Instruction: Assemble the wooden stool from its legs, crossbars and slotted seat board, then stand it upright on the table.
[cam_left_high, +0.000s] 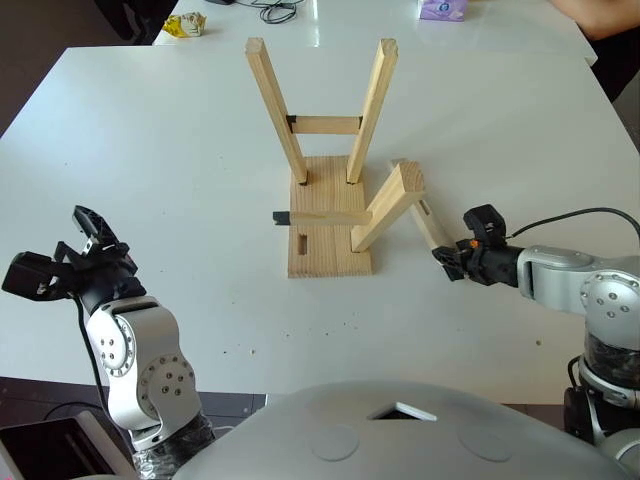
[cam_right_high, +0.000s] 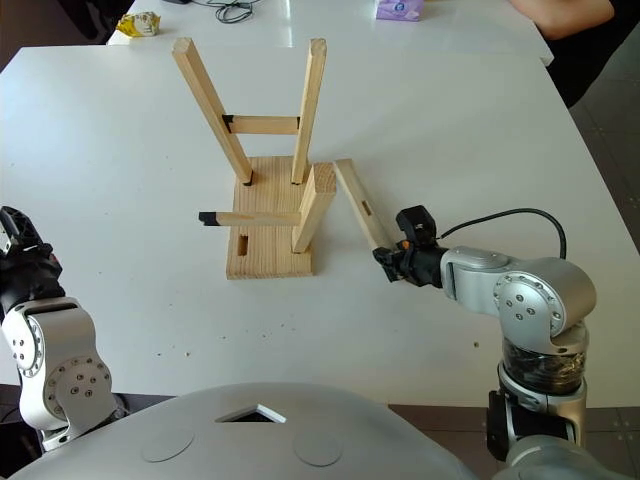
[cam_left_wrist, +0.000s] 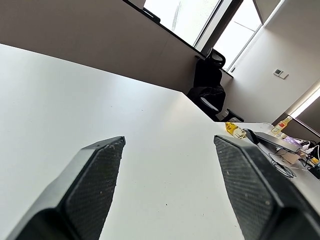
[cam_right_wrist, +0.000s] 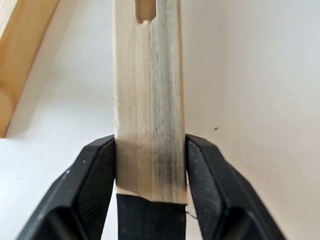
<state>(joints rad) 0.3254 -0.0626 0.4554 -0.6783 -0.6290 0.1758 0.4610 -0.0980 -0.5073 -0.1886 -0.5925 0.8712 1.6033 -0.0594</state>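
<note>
Right tool (cam_right_wrist: 150, 146) clamped on loose leg (cam_right_high: 362, 205) lying on table (cam_right_high: 500, 130), left tool (cam_left_wrist: 169, 142) apart, hovering near table edge.

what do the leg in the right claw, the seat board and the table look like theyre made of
The leg in the right claw: pale bare wood, seemingly unvarnished; lengthwise grain and a greyish streak show. The seat board: likely the same light wood, matte, same pale tone. The table: smooth white top, probably laminate or painted board; slight sheen, no grain visible.
</note>
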